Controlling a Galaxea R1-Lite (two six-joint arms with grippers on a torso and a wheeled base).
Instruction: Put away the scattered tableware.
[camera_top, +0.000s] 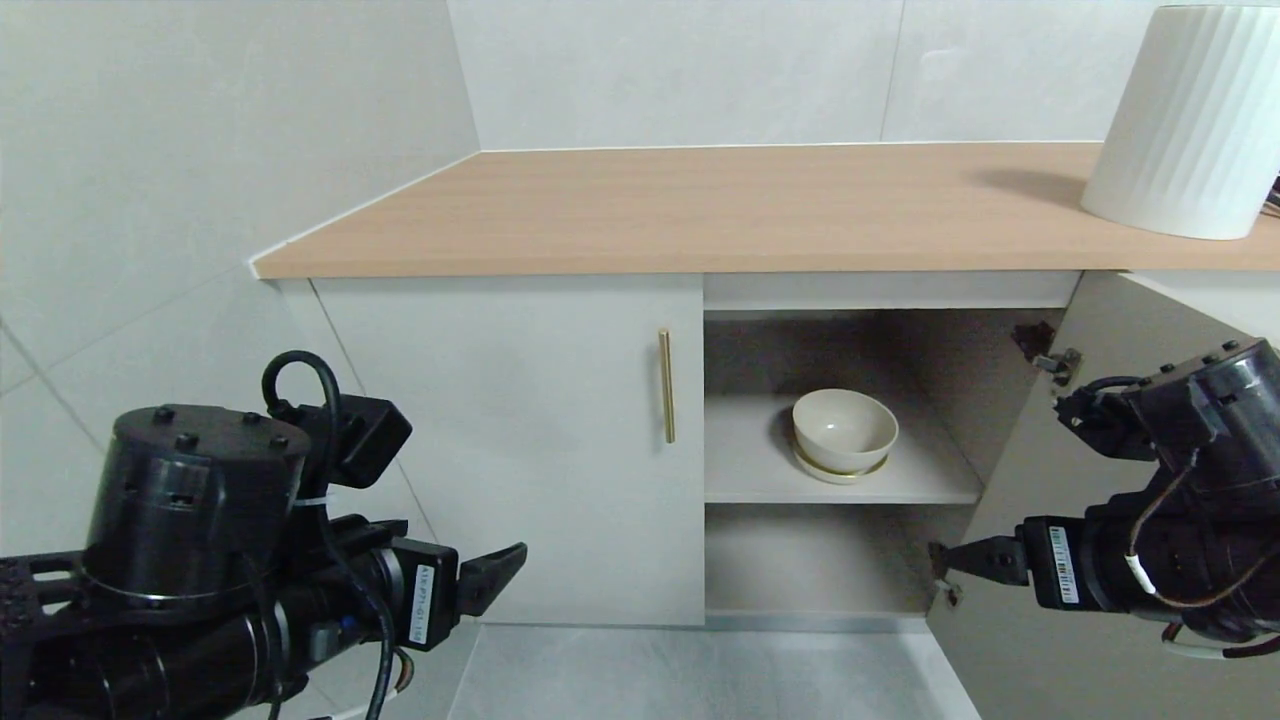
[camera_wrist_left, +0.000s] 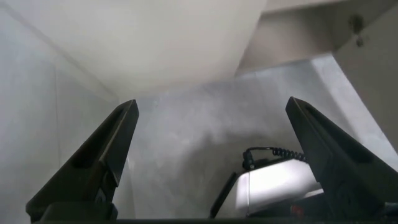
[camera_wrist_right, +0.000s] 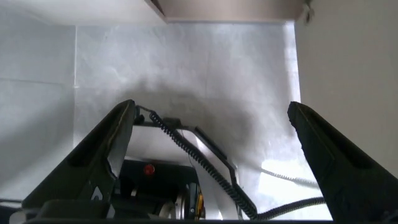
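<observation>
bowl (camera_top: 845, 430) in cabinet (camera_top: 500, 450); left gripper (camera_wrist_left: 211, 102) and right gripper (camera_wrist_right: 211, 104) both wide apart, empty.

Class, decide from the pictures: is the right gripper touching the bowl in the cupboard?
Apart. The head view shows the right gripper low by the open door, well clear of the bowl on the shelf above.

Left pincer (camera_wrist_left: 211, 102) spread wide, held low, right pincer (camera_wrist_right: 210, 104) spread wide, both pointing inward
</observation>
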